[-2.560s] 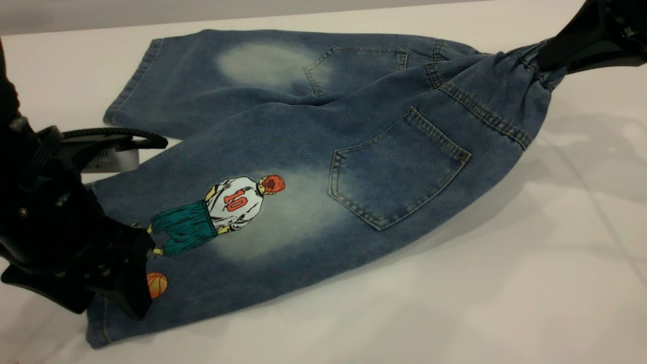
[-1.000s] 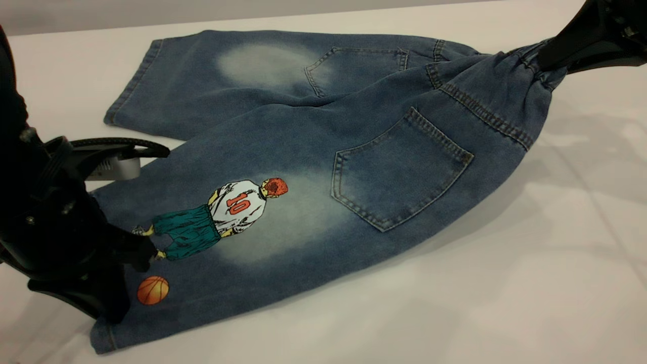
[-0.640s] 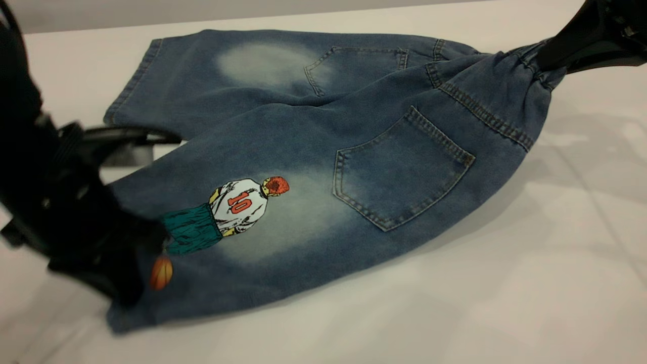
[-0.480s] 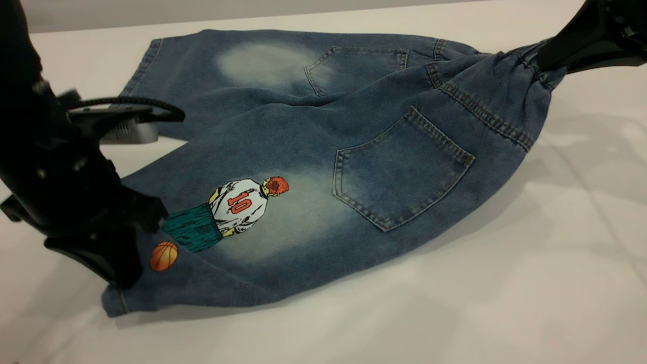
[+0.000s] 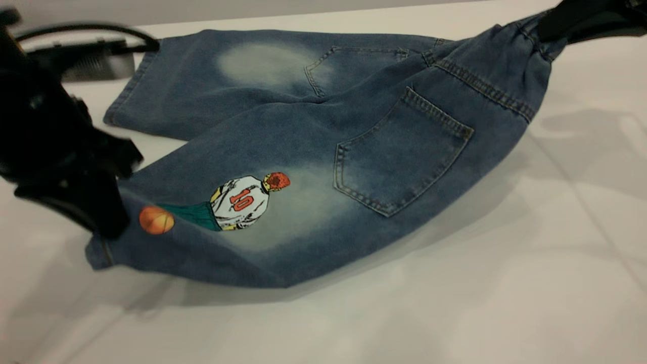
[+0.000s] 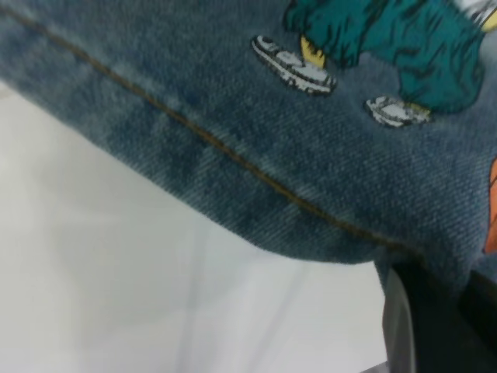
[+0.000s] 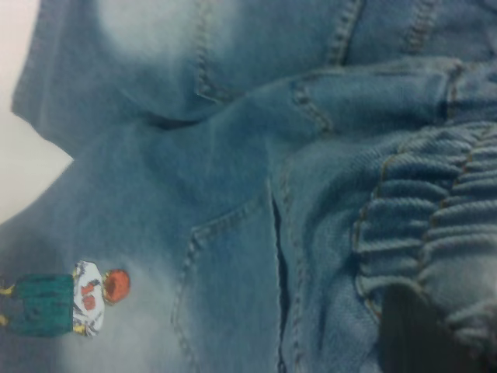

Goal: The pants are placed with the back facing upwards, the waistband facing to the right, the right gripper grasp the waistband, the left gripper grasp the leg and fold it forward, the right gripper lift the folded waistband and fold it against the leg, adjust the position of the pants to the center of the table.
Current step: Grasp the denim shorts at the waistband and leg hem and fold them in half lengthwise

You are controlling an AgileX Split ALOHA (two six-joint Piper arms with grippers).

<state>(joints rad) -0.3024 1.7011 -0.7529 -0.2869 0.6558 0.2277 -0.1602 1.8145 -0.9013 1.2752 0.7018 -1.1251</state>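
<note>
Pants (image 5: 323,126) half-raised off the worktop (image 5: 455,303): left gripper (image 5: 108,212) fingers clamp the printed leg (image 5: 227,212) hem, right gripper (image 5: 548,28) fingers pinch the waistband (image 7: 435,233). Risk: uneven pulls could slip denim free, skewing the fold.

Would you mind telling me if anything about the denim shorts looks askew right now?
Nothing is damaged. The blue denim shorts lie unevenly: left gripper lifts the printed leg at its hem, right gripper raises the gathered waistband.
</note>
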